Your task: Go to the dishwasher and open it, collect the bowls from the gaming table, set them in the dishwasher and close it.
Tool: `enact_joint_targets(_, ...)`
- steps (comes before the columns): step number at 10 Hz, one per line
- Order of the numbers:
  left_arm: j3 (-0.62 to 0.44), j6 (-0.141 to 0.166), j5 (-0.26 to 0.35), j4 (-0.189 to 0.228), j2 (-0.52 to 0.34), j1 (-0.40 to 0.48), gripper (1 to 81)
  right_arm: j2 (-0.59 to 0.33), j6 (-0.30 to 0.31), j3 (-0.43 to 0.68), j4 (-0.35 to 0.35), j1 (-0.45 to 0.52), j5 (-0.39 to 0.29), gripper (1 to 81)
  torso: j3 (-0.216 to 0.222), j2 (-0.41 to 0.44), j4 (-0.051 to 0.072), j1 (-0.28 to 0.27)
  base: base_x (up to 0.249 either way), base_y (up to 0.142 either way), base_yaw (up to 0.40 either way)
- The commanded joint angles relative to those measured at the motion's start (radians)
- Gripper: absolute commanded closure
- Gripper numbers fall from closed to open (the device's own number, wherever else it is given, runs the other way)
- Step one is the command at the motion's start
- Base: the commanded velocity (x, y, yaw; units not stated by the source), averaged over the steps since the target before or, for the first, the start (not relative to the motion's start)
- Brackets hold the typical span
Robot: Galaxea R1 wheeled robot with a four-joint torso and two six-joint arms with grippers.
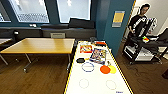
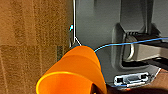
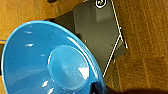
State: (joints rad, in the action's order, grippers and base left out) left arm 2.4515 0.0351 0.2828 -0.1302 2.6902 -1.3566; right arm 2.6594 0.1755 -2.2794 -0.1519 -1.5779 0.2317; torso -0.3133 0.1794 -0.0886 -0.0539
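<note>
Orange plastic sits close under the left wrist camera: an orange bowl [image 2: 75, 72] hangs on its side over the wood floor [image 2: 27, 37], beside the robot's own grey base. A dark shape at its rim looks like the left gripper [image 2: 98, 89], so the gripper is judged to be clenched on that rim. The right wrist camera shows a blue bowl [image 3: 50, 60] tilted the same way above the floor, with the right gripper [image 3: 100, 88] apparently pinching its edge.

In the head view the gaming table [image 1: 96, 86] stands straight ahead. Three bowls rest on its white tabletop: a pale bowl with a bluish rim [image 1: 88, 67], a second orange bowl [image 1: 105, 69] and, touching it, a yellow bowl [image 1: 113, 69]. Colourful game boxes [image 1: 98, 55] lie just beyond them.

The main risk appears to be the grasp. Both carried bowls seem held by a thin rim, at a slant, so a jolt from the base or a swing of the arm could twist one loose and drop it on the floor. A thin blue cable [image 2: 125, 44] runs near the orange bowl and might snag it. With both grippers occupied, reaching for the bowls on the tabletop would probably knock them or the boxes.
</note>
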Motion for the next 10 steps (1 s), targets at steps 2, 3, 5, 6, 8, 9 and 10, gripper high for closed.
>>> enact_joint_targets(2, 0.069, -0.173, 0.036, -0.223, 0.002, 0.032, 81.1, -0.02, -0.004, 0.005, -0.015, 0.011, -0.057, 81.1, 0.102, 0.0, 0.0, 0.0, 0.0, 0.0, 0.0)
enact_joint_targets(3, 0.069, -0.173, 0.036, -0.21, 0.005, 0.032, 81.1, -0.02, -0.004, 0.005, -0.015, 0.011, -0.057, 81.1, 0.099, 0.001, 0.0, 0.0, 0.0, 0.0, 0.0)
enact_joint_targets(5, 0.07, -0.202, 0.023, -0.19, 0.016, 0.029, 81.1, -0.01, -0.004, -0.006, -0.017, 0.011, -0.057, 81.1, 0.095, 0.002, 0.0, 0.002, 0.0, 0.0, 0.0)
enact_joint_targets(6, 0.073, -0.214, 0.0, -0.174, 0.027, 0.026, 81.1, 0.0, -0.004, -0.023, -0.015, 0.009, -0.057, 81.1, 0.103, 0.002, 0.0, 0.002, 0.0, 0.0, 0.0)
enact_joint_targets(8, 0.081, -0.225, -0.115, -0.137, 0.048, 0.006, 81.1, 0.03, -0.004, -0.073, -0.017, 0.006, -0.069, 81.1, 0.103, 0.002, 0.0, 0.002, 0.0, 0.0, 0.0)
enact_joint_targets(9, 0.096, -0.235, -0.137, -0.131, 0.057, -0.002, 81.1, 0.047, -0.005, -0.098, -0.015, 0.006, -0.084, 81.1, 0.103, 0.002, 0.0, 0.003, 0.0, 0.0, 0.0)
enact_joint_targets(10, 0.121, -0.239, -0.137, -0.124, 0.076, -0.005, 81.1, 0.07, -0.018, -0.133, -0.017, 0.006, -0.094, 81.1, 0.103, 0.002, 0.0, 0.003, 0.0, 0.0, 0.0)
